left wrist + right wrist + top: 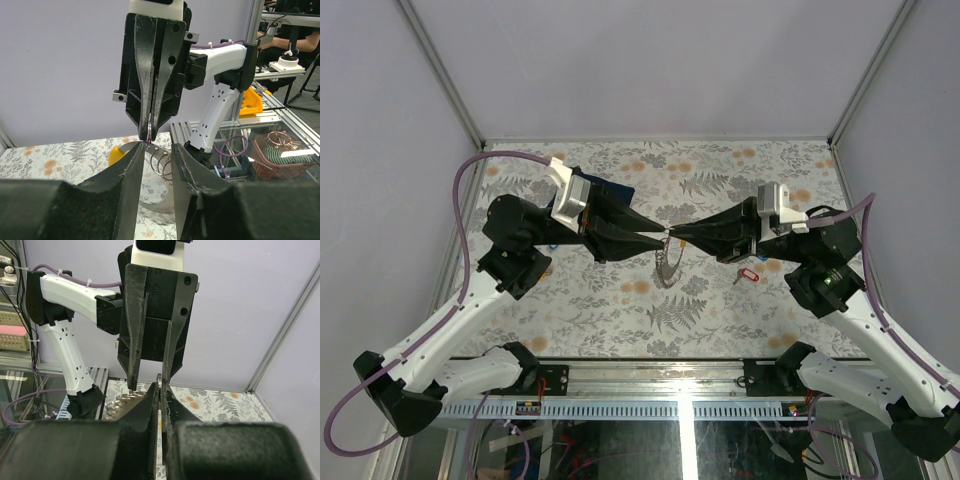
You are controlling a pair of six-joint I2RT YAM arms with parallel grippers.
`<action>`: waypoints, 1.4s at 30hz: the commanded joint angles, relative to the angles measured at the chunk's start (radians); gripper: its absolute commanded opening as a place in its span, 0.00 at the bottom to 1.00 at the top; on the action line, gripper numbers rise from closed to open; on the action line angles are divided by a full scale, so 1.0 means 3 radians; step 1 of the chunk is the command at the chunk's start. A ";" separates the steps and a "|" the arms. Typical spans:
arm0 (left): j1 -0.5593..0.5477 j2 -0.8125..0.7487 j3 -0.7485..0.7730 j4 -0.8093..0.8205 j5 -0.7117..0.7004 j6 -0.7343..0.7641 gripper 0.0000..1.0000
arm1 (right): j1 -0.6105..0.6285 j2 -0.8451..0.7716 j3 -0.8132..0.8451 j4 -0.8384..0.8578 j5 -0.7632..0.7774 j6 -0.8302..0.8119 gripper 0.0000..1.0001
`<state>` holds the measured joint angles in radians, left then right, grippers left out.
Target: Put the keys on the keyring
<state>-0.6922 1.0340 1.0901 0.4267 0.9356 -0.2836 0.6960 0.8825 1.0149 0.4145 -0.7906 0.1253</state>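
Note:
My two grippers meet tip to tip above the middle of the table. My right gripper (676, 236) is shut on the top edge of the thin grey keyring (667, 266), which hangs below with keys on it. The ring's edge shows between its fingertips in the right wrist view (160, 382). My left gripper (658, 237) is nearly shut and closing, its fingers on either side of the hanging metal loops (162, 162). A yellow key tag (116, 155) shows behind the left finger. A red-tagged key (748, 274) lies on the table under the right arm.
A dark blue folded cloth (612, 190) lies at the back left, partly under the left wrist. The floral table (720, 310) is walled by white panels and metal posts. A basket (280, 155) and cables sit beyond the table's near edge.

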 commanded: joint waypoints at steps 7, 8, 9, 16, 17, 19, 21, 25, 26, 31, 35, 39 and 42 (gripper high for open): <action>-0.0059 0.0016 0.0007 0.0224 -0.0091 -0.0011 0.23 | 0.0021 0.0001 0.0009 0.0326 -0.0049 0.0091 0.00; -0.0063 0.0020 0.0006 0.0225 -0.0100 -0.0011 0.22 | 0.0022 0.0000 0.0007 0.0326 -0.0049 0.0092 0.00; -0.0071 0.0028 0.0011 0.0224 -0.0110 -0.0011 0.22 | 0.0022 0.0000 0.0008 0.0324 -0.0056 0.0095 0.00; -0.0110 0.0065 0.0033 0.0238 -0.0150 0.0010 0.20 | 0.0021 0.0016 0.0008 0.0339 -0.0086 0.0133 0.00; -0.0122 0.0073 0.0032 0.0242 -0.0153 0.0010 0.19 | 0.0022 0.0018 0.0007 0.0333 -0.0090 0.0133 0.00; -0.0133 0.0085 0.0039 0.0243 -0.0158 0.0014 0.17 | 0.0022 0.0019 0.0010 0.0330 -0.0098 0.0138 0.00; -0.0142 0.0088 0.0053 0.0236 -0.0163 0.0022 0.12 | 0.0018 0.0024 0.0007 0.0323 -0.0105 0.0141 0.00; -0.0147 0.0079 0.0077 0.0121 -0.0197 0.0112 0.00 | 0.0019 0.0013 0.0012 0.0278 -0.0106 0.0131 0.00; -0.0150 0.0072 0.0089 0.0063 -0.0210 0.0154 0.00 | 0.0022 0.0009 0.0015 0.0256 -0.0105 0.0123 0.00; -0.0151 0.0030 0.0253 -0.0540 -0.0310 0.0516 0.00 | 0.0022 -0.0072 0.0083 -0.0028 -0.0074 -0.0039 0.12; -0.0147 0.0011 0.0394 -0.0989 -0.0354 0.0785 0.00 | 0.0022 -0.0162 0.0133 -0.0328 -0.0050 -0.0174 0.21; -0.0147 -0.0015 0.0497 -0.1316 -0.0391 0.0999 0.00 | 0.0019 -0.0276 0.0197 -0.0686 -0.0009 -0.0359 0.25; -0.0147 -0.0026 0.0524 -0.1444 -0.0393 0.1092 0.00 | 0.0022 -0.0336 0.0237 -0.0941 0.0045 -0.0475 0.27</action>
<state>-0.7345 1.0470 1.2018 0.0788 0.8543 -0.0422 0.6956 0.8238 1.0229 0.2310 -0.7944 0.0483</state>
